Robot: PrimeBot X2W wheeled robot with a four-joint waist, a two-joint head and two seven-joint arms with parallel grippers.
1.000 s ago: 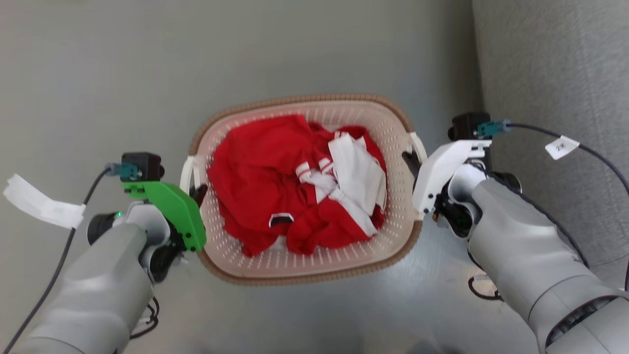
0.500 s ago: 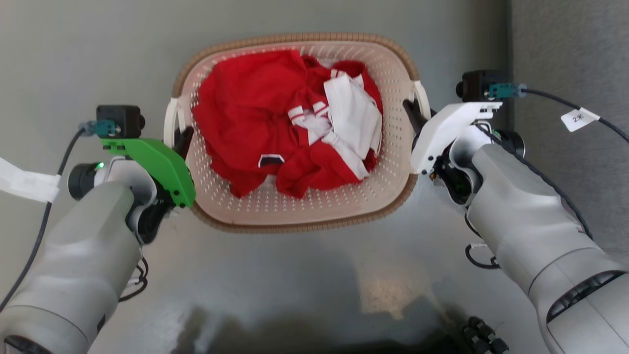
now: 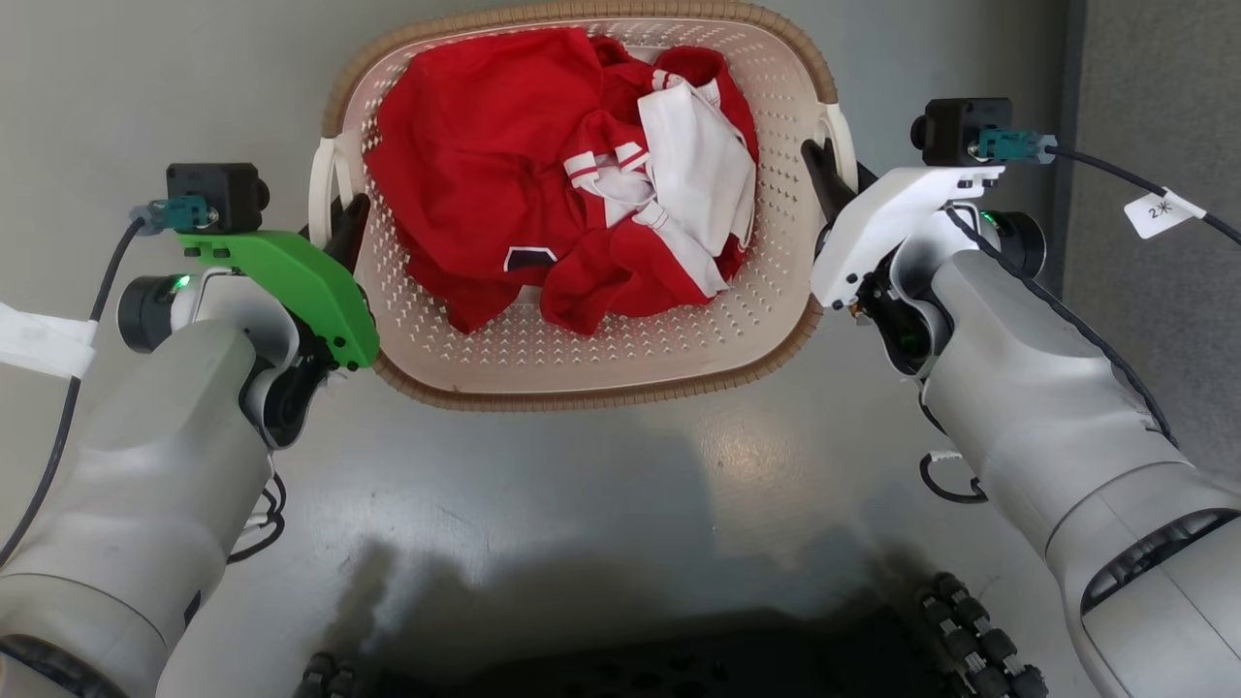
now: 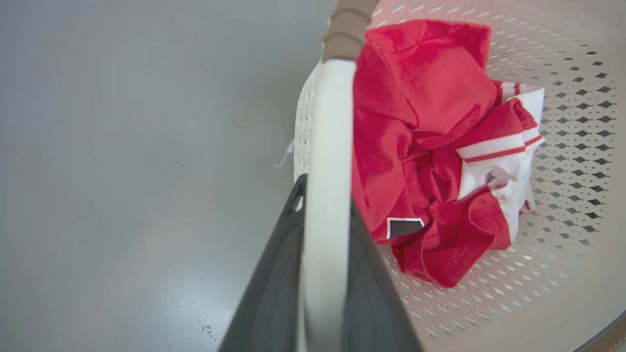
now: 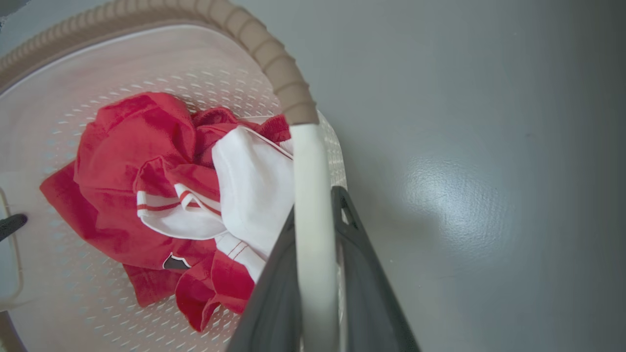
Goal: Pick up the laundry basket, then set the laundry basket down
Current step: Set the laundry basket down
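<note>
Evidently mid-carry: left gripper (image 3: 341, 221) and right gripper (image 3: 826, 174) clamp white handles (image 4: 325, 146) of the cream perforated plastic laundry basket (image 3: 601, 354). Next, lower evenly.

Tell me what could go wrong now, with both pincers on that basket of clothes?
1. The left pincer and right pincer each clamp only a thin white handle of the laundry basket. A handle might slip out of the grip and drop one side.
2. If the arms move unevenly, the basket could tilt, and the loose red-and-white garment might slide out.
</note>
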